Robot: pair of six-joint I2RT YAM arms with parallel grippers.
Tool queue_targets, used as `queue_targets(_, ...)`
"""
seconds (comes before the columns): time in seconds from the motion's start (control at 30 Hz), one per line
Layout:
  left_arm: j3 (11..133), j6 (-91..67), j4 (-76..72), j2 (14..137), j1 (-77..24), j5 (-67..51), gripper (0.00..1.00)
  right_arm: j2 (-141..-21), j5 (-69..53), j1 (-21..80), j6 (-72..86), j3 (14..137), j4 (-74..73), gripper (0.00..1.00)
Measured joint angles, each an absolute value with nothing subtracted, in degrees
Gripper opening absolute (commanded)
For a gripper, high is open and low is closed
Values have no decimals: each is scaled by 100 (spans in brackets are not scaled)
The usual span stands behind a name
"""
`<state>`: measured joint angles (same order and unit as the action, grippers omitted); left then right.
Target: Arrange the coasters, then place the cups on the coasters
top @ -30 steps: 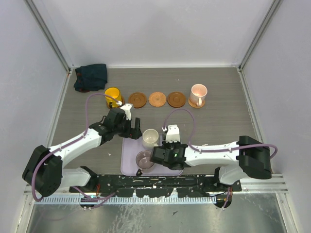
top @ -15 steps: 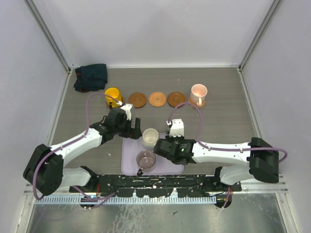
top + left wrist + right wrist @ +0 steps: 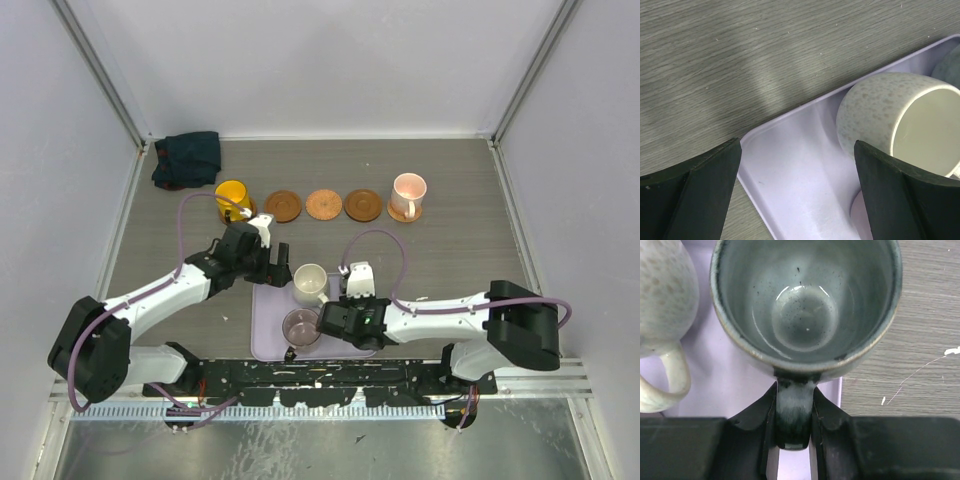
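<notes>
While the left pincer (image 3: 797,197) gapes, the right pincer (image 3: 794,407) pinches the handle (image 3: 794,390) of the grey-green cup (image 3: 805,305).

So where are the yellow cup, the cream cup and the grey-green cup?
yellow cup (image 3: 231,192), top view, its inside.
cream cup (image 3: 867,107), left wrist view, speckled outer wall.
grey-green cup (image 3: 807,315), right wrist view, inner bottom.

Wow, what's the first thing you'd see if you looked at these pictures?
The right gripper pinching the handle of a glossy grey-green ceramic mug, seen close up at the edge of the lavender rectangular tray. Farther back, a yellow mug and a pale pink mug bookend a row of round wooden coasters, the three between them bare.
</notes>
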<state>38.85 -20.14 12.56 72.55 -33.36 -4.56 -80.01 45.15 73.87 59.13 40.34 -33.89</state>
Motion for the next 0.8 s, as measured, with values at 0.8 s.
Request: queue_targets(0.8,3885,-2014,1256,7255,-3336,-456,96,-8497,4438,7478,6368,4278,-3656,46)
